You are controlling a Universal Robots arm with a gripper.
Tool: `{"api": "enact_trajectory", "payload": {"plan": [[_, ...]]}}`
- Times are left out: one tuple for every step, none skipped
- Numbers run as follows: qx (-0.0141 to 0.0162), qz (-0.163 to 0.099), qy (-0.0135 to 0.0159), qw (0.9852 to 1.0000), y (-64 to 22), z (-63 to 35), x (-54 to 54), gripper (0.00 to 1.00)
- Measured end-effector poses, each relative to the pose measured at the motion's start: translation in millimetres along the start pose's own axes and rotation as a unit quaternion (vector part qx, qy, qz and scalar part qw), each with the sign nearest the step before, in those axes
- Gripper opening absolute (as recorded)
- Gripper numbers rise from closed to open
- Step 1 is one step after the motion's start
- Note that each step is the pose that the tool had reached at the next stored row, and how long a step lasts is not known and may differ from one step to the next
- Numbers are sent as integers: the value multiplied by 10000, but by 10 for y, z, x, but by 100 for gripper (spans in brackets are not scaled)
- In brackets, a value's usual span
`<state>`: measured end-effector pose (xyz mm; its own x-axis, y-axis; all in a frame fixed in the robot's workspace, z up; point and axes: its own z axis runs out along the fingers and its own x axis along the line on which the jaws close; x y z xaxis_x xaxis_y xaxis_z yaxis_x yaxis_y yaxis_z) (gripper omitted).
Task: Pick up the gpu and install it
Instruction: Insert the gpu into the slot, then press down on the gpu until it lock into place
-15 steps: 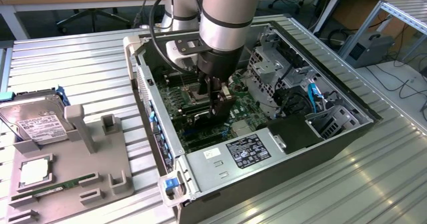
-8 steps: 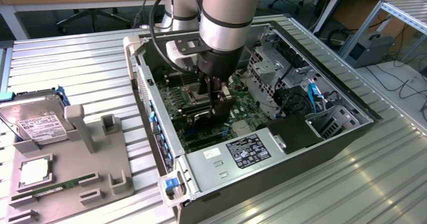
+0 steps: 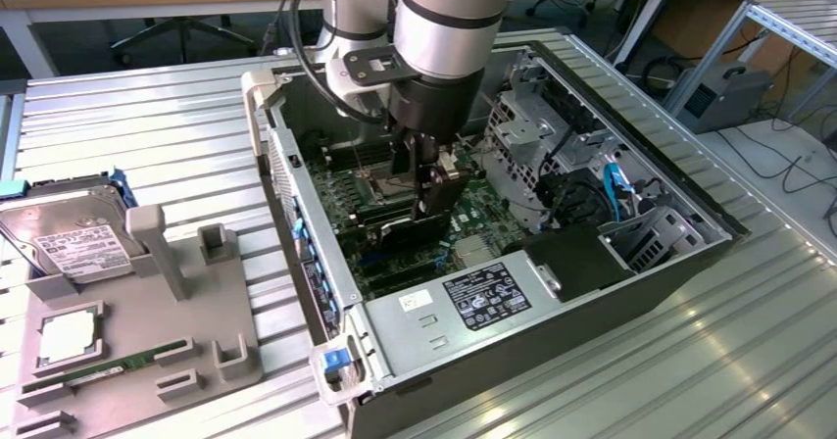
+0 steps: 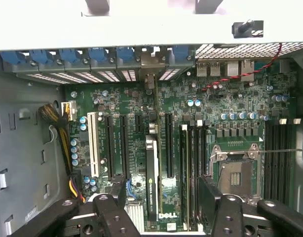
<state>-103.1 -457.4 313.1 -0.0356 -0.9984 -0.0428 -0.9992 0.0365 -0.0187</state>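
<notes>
The gpu [image 3: 434, 204] was a thin black card, standing on edge inside the open computer case, low over the green motherboard. In the wrist view it [image 4: 152, 177] ran edge-on as a narrow dark strip beside the long black slots, toward the rear brackets.

gpu [image 3: 436, 204] upright inside computer case [image 3: 654, 263], under tool [image 3: 429, 170]
</notes>
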Motion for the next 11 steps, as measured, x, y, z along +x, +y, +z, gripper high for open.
{"api": "enact_trajectory", "payload": {"plan": [[0,0,1,10000,0,-1,0,70],[-1,0,1,10000,0,-1,0,70],[0,0,1,10000,0,-1,0,70],[0,0,1,10000,0,-1,0,70],[0,0,1,10000,0,-1,0,70],[0,0,1,10000,0,-1,0,70],[0,0,1,10000,0,-1,0,70],[0,0,1,10000,0,-1,0,70],[0,0,1,10000,0,-1,0,70],[0,0,1,10000,0,-1,0,70],[0,0,1,10000,0,-1,0,70]]}}
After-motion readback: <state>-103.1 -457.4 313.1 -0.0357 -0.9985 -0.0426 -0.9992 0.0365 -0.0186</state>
